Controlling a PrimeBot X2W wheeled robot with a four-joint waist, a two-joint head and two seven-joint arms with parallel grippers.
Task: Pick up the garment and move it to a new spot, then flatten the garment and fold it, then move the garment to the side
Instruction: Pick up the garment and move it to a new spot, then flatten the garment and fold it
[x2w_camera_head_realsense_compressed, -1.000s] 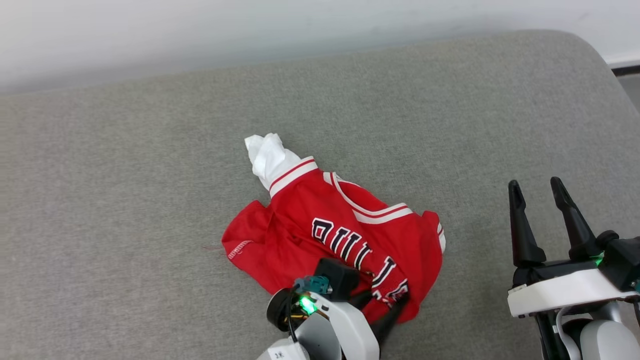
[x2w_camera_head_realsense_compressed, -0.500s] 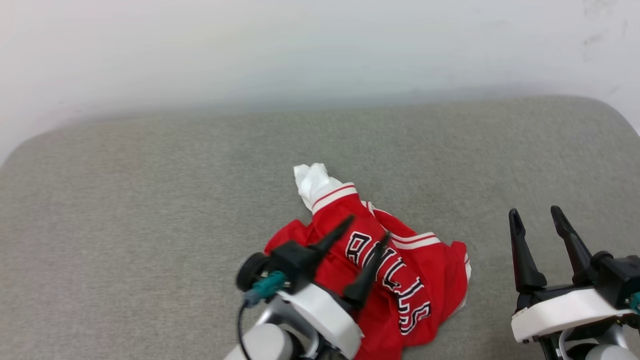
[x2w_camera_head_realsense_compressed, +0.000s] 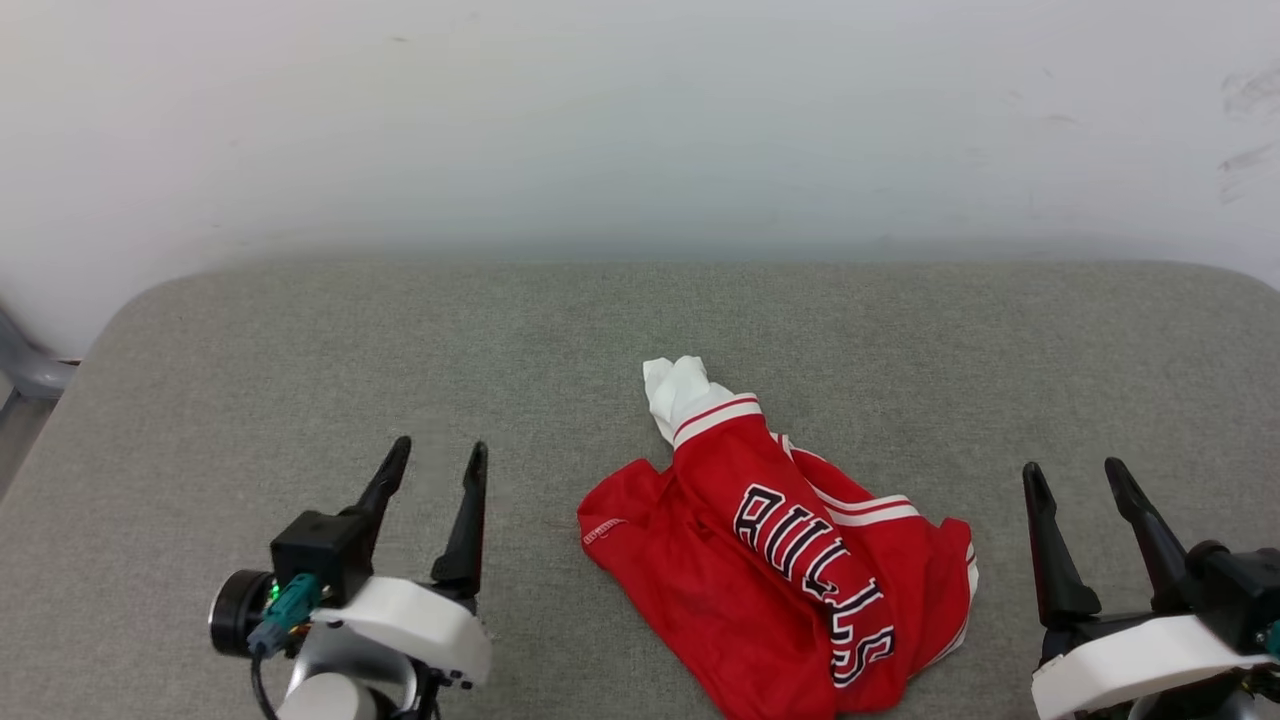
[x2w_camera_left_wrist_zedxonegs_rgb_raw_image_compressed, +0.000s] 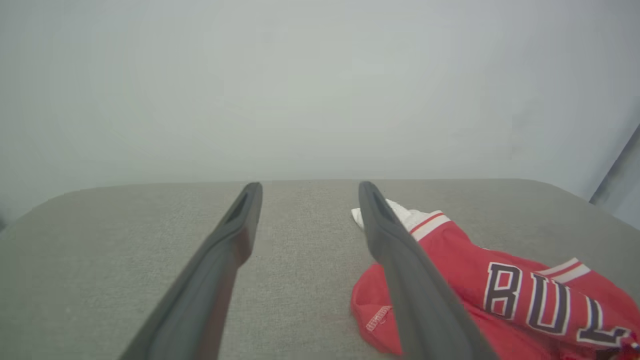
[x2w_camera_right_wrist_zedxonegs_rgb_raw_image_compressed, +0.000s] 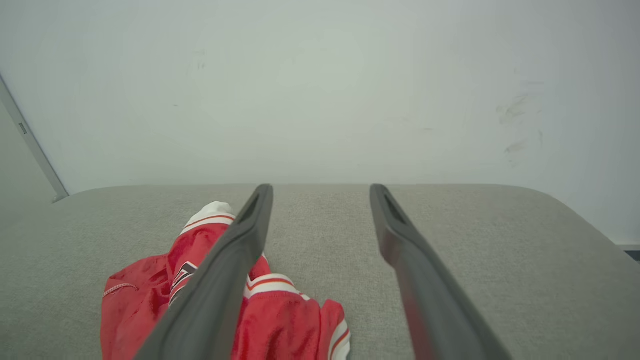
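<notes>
The garment (x2w_camera_head_realsense_compressed: 770, 560) lies crumpled on the grey cushion (x2w_camera_head_realsense_compressed: 300, 340), right of centre and near the front edge, with one white sleeve bunched at its far end. Our left gripper (x2w_camera_head_realsense_compressed: 441, 446) and right gripper (x2w_camera_head_realsense_compressed: 1071, 466) hover on either side of it, jaws spread wide and empty. We judge that flattening, folding and moving it aside are all still to do.
</notes>
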